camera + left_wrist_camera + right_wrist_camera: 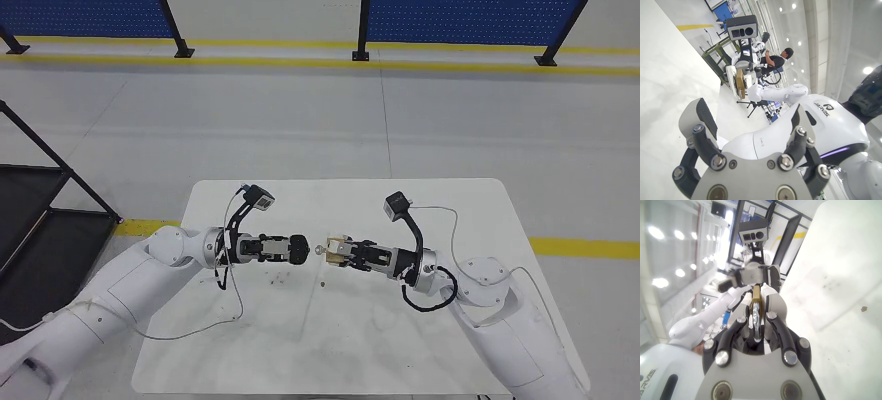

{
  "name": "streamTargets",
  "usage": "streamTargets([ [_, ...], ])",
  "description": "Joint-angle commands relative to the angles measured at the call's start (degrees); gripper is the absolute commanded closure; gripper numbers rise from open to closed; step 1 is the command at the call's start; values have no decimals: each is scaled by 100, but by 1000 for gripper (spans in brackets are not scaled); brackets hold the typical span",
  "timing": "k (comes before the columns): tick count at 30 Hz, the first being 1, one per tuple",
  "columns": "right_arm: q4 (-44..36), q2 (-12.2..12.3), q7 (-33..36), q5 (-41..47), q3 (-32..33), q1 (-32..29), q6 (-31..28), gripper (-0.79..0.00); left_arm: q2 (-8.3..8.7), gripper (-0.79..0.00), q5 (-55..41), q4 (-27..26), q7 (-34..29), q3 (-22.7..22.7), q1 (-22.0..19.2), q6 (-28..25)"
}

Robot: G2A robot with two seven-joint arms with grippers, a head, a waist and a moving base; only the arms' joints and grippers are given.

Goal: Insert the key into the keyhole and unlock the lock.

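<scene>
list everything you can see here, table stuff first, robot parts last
padlock: one, brass with silver shackle, clamped in the right gripper above the table
pale tip: one, on the padlock's end facing the left gripper; too small to call it the key
table: one, white, under both arms
specks: a few, dark, on the table under the grippers
barriers: two, blue, far floor
rack: one, black, beside the table
right gripper: one, white, shut on the padlock
left gripper: one, white and black, open, empty
</scene>
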Motion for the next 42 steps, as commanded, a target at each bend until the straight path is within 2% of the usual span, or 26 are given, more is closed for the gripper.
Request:
streamTargets([
  [1,0,0,0,0,0,0,0,0,-32,-785,73,-47,57,-32,57,-59],
  [8,0,0,0,0,0,0,0,0,-156,-782,317,-8,68,-97,98,-69],
  [9,0,0,0,0,0,0,0,0,-174,-502,337,-1,68,-106,95,-69],
  [10,0,0,0,0,0,0,0,0,-192,-369,362,5,85,-122,88,-86],
  [13,0,0,0,0,0,0,0,0,-238,-296,421,28,122,-158,98,-124],
  [32,0,0,0,0,0,0,0,0,-433,-240,512,205,-75,-413,213,74],
  [42,0,0,0,0,0,0,0,0,-554,-166,569,295,-177,-513,205,176],
])
